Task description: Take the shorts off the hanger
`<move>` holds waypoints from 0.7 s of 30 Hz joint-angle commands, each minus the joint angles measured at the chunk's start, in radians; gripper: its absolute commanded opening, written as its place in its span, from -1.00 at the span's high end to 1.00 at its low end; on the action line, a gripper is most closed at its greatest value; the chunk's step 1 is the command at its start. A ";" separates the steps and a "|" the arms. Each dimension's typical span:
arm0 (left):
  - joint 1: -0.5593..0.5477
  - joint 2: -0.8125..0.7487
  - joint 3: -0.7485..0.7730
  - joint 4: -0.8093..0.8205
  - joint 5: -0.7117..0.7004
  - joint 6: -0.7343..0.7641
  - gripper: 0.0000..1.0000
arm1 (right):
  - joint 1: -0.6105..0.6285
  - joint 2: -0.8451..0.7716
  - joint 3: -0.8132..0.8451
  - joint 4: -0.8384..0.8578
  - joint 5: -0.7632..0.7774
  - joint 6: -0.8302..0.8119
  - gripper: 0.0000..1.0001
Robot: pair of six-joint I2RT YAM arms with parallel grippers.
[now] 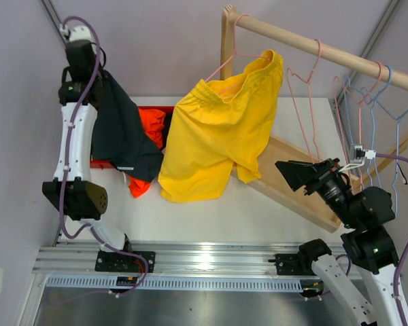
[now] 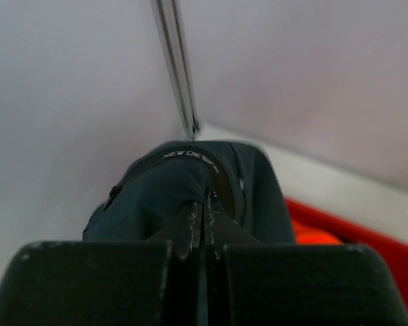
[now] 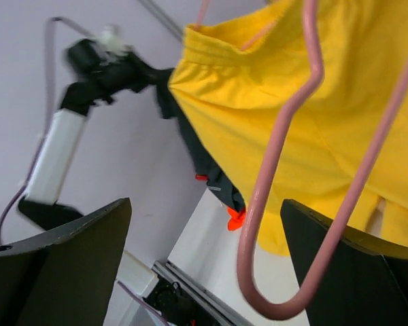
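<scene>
Your left gripper [image 2: 204, 202] is clamped shut on the dark charcoal shorts [image 1: 122, 132], which hang from it over the left part of the red bin [image 1: 160, 110]. Orange shorts [image 1: 151, 125] lie in that bin. Your right gripper [image 3: 204, 221] is spread wide, with a pink hanger [image 3: 260, 204] showing between its fingers. The yellow shorts [image 1: 214, 136] hang from the wooden rail [image 1: 326, 51], just right of the bin.

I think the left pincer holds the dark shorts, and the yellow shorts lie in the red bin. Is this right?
Not quite. The left pincer does hold the dark shorts, but the yellow shorts are not in the red bin. They hang on a pink hanger on the rail, as the top external view shows.
</scene>
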 commanded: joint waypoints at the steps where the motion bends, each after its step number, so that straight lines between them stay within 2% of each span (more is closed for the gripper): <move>1: 0.002 -0.039 -0.141 0.085 0.077 -0.083 0.82 | 0.005 0.039 0.117 0.171 -0.198 -0.112 -0.99; 2: 0.000 -0.046 -0.188 0.088 0.087 -0.100 0.13 | 0.005 0.054 0.137 0.196 -0.230 -0.117 -0.99; 3: 0.000 -0.054 -0.208 0.084 0.091 -0.112 -0.46 | 0.005 0.089 0.181 0.237 -0.277 -0.114 -0.99; 4: 0.000 -0.072 -0.245 0.079 0.094 -0.126 -0.96 | 0.003 0.108 0.198 0.260 -0.296 -0.108 -0.99; 6: 0.002 -0.100 -0.294 0.065 0.108 -0.158 -0.98 | 0.005 0.152 0.255 0.328 -0.342 -0.089 -0.99; 11: 0.000 -0.296 -0.523 0.123 0.162 -0.186 -0.99 | 0.017 0.349 0.398 0.458 -0.396 -0.040 -0.99; 15: -0.001 -0.436 -0.653 0.134 0.197 -0.172 -0.98 | 0.063 0.453 0.492 0.494 -0.381 -0.039 -0.98; 17: -0.002 -0.524 -0.710 0.144 0.222 -0.187 -0.98 | 0.103 0.485 0.479 0.587 -0.343 -0.020 -0.98; 21: -0.009 -0.643 -0.826 0.153 0.300 -0.227 -0.98 | 0.189 0.605 0.537 0.662 -0.321 -0.025 -0.97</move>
